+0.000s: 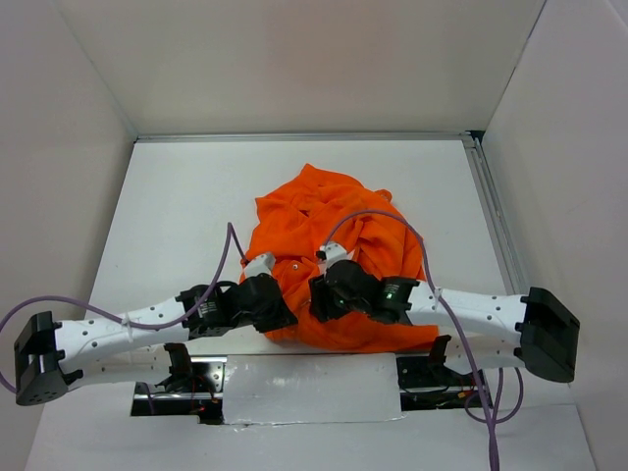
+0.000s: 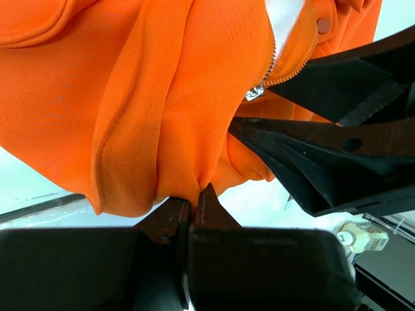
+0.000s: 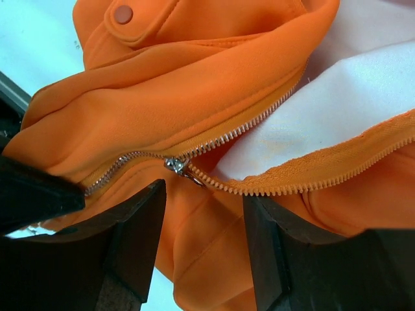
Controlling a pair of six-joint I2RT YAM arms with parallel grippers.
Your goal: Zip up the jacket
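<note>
The orange jacket [image 1: 329, 255] lies bunched in the middle of the table. My left gripper [image 2: 192, 201] is shut on a fold of the jacket's hem [image 2: 168, 129]. My right gripper [image 3: 204, 201] is open, its two fingers just below the silver zipper slider [image 3: 175, 165]. The zipper [image 3: 259, 120] is joined left of the slider and split to the right, showing pale lining [image 3: 337, 103]. The slider also shows in the left wrist view [image 2: 254, 92], beside my right gripper's black fingers [image 2: 324, 168]. From above both grippers [image 1: 299, 299] meet at the jacket's near edge.
The white table [image 1: 177, 216] is walled on three sides. A metal rail [image 1: 491, 206] runs along the right. A foil-covered strip [image 1: 304, 378] lies at the near edge between the arm bases. Purple cables [image 1: 231, 250] loop over both arms.
</note>
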